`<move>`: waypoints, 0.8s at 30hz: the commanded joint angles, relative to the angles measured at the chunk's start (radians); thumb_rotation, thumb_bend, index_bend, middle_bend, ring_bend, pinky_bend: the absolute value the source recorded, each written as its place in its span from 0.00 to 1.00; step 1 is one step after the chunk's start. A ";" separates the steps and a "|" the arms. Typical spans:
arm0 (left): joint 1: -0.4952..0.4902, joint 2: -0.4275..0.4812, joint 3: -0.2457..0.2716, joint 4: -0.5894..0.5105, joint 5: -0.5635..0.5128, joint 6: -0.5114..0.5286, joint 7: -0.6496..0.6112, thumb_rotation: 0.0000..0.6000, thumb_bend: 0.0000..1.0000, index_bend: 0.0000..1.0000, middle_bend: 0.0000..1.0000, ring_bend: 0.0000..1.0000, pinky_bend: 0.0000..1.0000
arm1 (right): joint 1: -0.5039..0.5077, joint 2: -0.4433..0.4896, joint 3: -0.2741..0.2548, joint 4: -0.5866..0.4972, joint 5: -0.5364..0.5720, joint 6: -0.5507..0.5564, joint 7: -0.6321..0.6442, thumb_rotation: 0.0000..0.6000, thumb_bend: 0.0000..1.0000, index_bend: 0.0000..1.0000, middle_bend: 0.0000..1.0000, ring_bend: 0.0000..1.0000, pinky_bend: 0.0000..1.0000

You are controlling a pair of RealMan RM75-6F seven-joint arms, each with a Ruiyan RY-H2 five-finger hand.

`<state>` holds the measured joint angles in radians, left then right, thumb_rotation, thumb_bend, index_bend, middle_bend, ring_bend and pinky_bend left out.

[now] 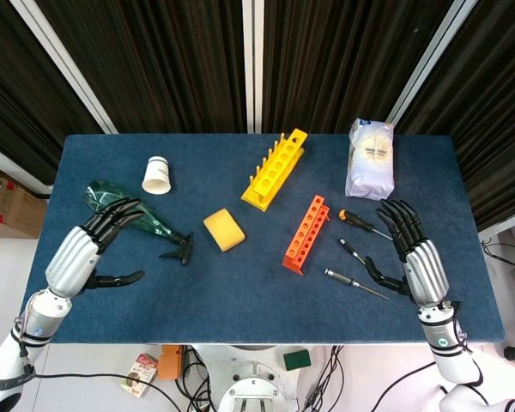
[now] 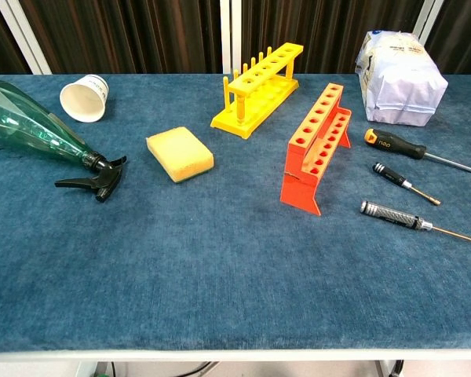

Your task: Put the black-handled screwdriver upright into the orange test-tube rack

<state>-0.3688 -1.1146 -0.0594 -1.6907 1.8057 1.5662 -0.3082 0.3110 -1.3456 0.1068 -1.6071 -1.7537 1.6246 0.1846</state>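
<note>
The orange test-tube rack [image 1: 306, 233] [image 2: 317, 147] stands right of the table's middle, its holes empty. Right of it lies the small black-handled screwdriver [image 1: 348, 250] [image 2: 390, 173], flat on the blue cloth, between an orange-and-black screwdriver [image 1: 355, 219] [image 2: 394, 144] and a grey-handled one [image 1: 340, 276] [image 2: 388, 214]. My right hand [image 1: 414, 258] hovers open just right of these tools, fingers spread, touching none. Near the table's left front, my left hand [image 1: 84, 250] is open and holds nothing. Neither hand shows in the chest view.
A yellow rack [image 1: 275, 168] [image 2: 258, 88] stands behind the orange one. A yellow sponge [image 1: 224, 229], a green spray bottle [image 1: 134, 216] and a white paper cup [image 1: 156, 174] lie to the left. A white bag [image 1: 370, 157] sits at the back right.
</note>
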 commanded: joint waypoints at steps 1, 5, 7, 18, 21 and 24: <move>0.097 0.050 0.058 -0.037 -0.030 0.011 0.224 1.00 0.06 0.13 0.08 0.06 0.19 | -0.057 0.087 -0.063 -0.095 0.032 -0.049 -0.162 1.00 0.39 0.04 0.00 0.00 0.00; 0.148 0.065 0.099 -0.044 -0.074 -0.004 0.286 1.00 0.06 0.13 0.08 0.05 0.18 | -0.092 0.131 -0.108 -0.162 0.097 -0.118 -0.300 1.00 0.38 0.09 0.00 0.00 0.00; 0.175 0.064 0.109 -0.038 -0.095 0.005 0.298 1.00 0.06 0.13 0.07 0.05 0.18 | -0.102 0.133 -0.123 -0.182 0.137 -0.154 -0.359 1.00 0.38 0.11 0.00 0.00 0.00; 0.263 0.013 0.122 0.019 -0.127 0.065 0.320 1.00 0.07 0.13 0.08 0.05 0.18 | -0.082 0.072 -0.104 -0.216 0.299 -0.297 -0.439 1.00 0.38 0.22 0.00 0.00 0.00; 0.267 0.014 0.125 0.025 -0.122 0.058 0.313 1.00 0.07 0.13 0.09 0.05 0.18 | -0.073 0.048 -0.087 -0.222 0.363 -0.330 -0.471 1.00 0.38 0.26 0.00 0.00 0.00; 0.269 0.023 0.124 0.022 -0.118 0.057 0.302 1.00 0.07 0.13 0.09 0.05 0.18 | -0.060 0.020 -0.074 -0.221 0.418 -0.361 -0.505 1.00 0.38 0.30 0.00 0.00 0.00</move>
<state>-0.1009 -1.0931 0.0649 -1.6681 1.6869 1.6229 -0.0037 0.2403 -1.3043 0.0202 -1.8258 -1.3667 1.2866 -0.2960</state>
